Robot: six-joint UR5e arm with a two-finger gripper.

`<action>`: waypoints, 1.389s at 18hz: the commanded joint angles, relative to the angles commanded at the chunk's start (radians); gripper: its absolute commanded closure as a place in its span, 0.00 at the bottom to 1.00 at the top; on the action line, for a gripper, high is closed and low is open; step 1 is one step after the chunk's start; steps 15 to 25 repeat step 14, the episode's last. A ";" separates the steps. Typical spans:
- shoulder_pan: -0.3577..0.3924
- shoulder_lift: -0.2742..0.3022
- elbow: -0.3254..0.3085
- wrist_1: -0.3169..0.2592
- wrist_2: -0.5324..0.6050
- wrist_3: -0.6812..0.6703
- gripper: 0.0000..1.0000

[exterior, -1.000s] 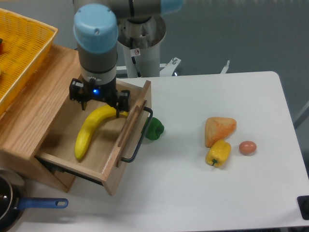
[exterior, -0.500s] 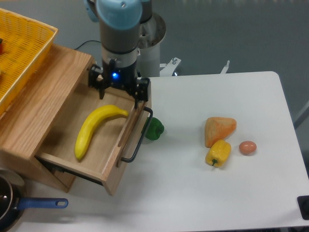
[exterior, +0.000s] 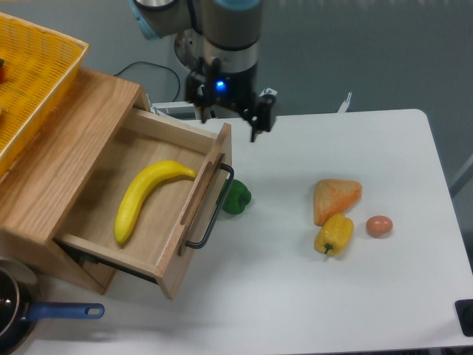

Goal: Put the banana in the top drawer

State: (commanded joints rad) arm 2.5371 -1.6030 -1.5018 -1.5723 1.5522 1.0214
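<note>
The yellow banana lies on the floor of the open top drawer, its curved back toward the cabinet, one end near the drawer's right front corner. The drawer is pulled out of the wooden cabinet, and its black bar handle faces the table. My gripper hangs above the drawer's far right corner and the table edge, well clear of the banana. Its fingers are spread apart and hold nothing.
A yellow mesh basket sits on the cabinet top at left. On the white table lie a green pepper beside the handle, an orange wedge, a yellow bell pepper and a brown egg. A blue-handled pan sits bottom left.
The gripper rose out of the drawer and moved right and back. The banana stayed lying in the drawer.
</note>
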 joint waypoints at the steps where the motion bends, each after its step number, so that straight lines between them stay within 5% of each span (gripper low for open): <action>1: 0.011 -0.002 0.000 -0.002 0.009 0.015 0.00; 8: 0.120 -0.003 -0.009 0.011 0.037 0.273 0.00; 25: 0.138 -0.026 -0.011 0.020 0.091 0.292 0.00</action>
